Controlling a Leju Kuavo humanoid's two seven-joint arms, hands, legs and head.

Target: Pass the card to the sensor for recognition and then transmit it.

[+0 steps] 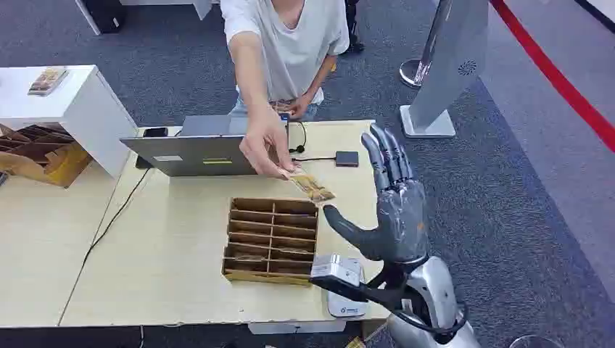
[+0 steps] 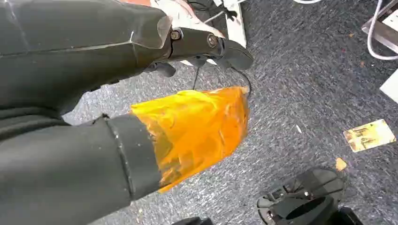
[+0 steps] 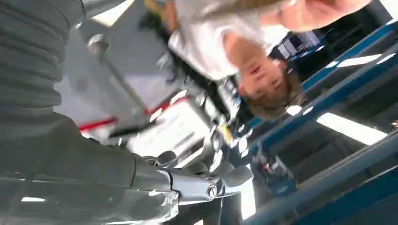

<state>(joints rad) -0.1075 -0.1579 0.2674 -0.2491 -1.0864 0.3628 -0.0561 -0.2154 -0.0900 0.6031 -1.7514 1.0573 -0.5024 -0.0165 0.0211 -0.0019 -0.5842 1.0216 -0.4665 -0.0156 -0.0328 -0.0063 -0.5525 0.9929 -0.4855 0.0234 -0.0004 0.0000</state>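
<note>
On the pale wooden desk (image 1: 167, 246), a grey laptop (image 1: 196, 148) is seen at the back, with a brown cardboard divider tray (image 1: 270, 239) sat in front of it. Just beyond the tray, the small yellowish printed card (image 1: 312, 187) is held by a person's hand (image 1: 267, 148), pinched at its end above the desk. Further right, the robot's right hand (image 1: 391, 206) is raised with nothing in it, fingers spread upward and thumb out. The left hand (image 2: 202, 47) is seen over grey carpet (image 2: 305, 93); it's open, not clenched.
</note>
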